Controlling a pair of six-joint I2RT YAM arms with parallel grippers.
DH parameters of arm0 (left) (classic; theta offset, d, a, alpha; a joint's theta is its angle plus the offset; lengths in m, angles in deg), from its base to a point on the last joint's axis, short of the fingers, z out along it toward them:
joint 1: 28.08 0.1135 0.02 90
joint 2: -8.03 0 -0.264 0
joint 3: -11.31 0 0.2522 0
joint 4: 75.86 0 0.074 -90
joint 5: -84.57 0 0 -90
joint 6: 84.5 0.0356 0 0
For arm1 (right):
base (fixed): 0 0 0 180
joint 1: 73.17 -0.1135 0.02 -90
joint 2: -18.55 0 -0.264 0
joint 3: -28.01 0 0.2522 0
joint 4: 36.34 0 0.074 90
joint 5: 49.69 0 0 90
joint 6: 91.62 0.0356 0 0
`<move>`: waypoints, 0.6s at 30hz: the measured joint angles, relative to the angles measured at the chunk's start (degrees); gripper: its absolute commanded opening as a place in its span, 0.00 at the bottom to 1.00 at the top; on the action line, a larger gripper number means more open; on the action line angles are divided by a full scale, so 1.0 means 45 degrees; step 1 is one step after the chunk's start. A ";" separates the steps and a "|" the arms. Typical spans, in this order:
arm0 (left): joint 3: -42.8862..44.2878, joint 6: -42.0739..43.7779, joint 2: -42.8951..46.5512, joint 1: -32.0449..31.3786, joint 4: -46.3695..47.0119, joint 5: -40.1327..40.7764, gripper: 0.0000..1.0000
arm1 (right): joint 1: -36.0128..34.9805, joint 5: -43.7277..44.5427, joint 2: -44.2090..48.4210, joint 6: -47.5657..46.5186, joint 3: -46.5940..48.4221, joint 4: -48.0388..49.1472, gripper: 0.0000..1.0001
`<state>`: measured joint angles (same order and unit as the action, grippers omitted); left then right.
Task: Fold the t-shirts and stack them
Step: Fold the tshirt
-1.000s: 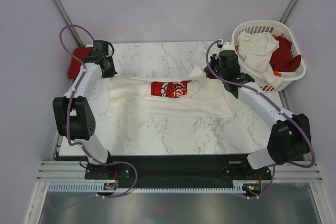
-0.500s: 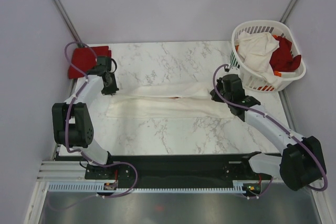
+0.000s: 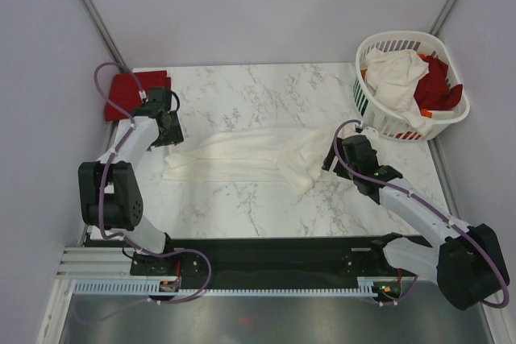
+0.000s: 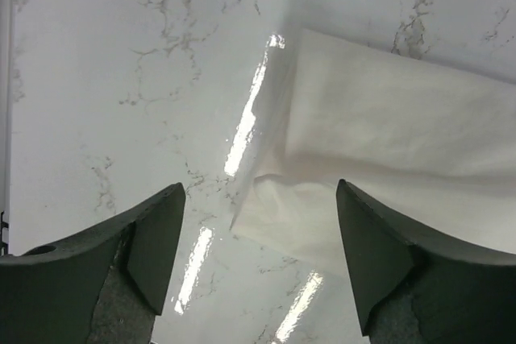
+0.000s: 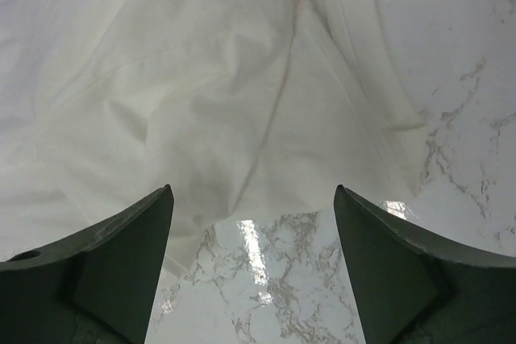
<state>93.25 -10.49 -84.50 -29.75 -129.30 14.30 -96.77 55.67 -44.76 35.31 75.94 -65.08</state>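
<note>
Two empty sets of jaws, one cream t-shirt [image 3: 242, 155] stretched between them.

The left gripper [image 4: 258, 191] stands wide open with nothing held, just over the shirt's left corner. The right gripper [image 5: 251, 191] is equally wide and empty above the bunched right end. The shirt lies across the middle of the marble table [image 3: 242, 94], doubled lengthwise into a band. It is flat at the left but heaped in wrinkles at the right — that end, I judge, wants smoothing before any crosswise fold.

A red t-shirt [image 3: 129, 86] sits folded at the far left corner, well apart from the band and likely the start of the stack. The white basket [image 3: 403, 35] at far right holds another cream shirt [image 3: 395, 74] and red cloth [image 3: 435, 86]. It is near the right arm, yet nothing blocks either gripper.
</note>
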 measured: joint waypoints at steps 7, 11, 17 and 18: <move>0.0772 -0.0335 0.1545 0.0010 -0.0223 0.0680 0.80 | -0.0010 0.0481 -0.0306 0.0087 0.0151 -0.0097 0.89; 0.1239 -0.0636 0.1209 0.0015 -0.0053 0.0695 0.80 | -0.0010 0.0578 -0.1190 0.0136 0.0534 -0.0097 0.90; 0.1472 -0.1015 -0.1316 0.0068 0.0024 0.0078 0.81 | 0.0073 0.0403 -0.2312 0.0180 0.0777 0.0204 0.90; 0.1481 -0.1035 -0.1758 0.0068 0.0010 -0.0024 0.81 | 0.0126 0.0306 -0.2448 0.0185 0.0777 0.0248 0.91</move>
<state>99.92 -15.14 -92.41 -29.44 -129.26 14.19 -96.20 57.04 -55.77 36.14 79.44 -63.97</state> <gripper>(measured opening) 0.808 0.902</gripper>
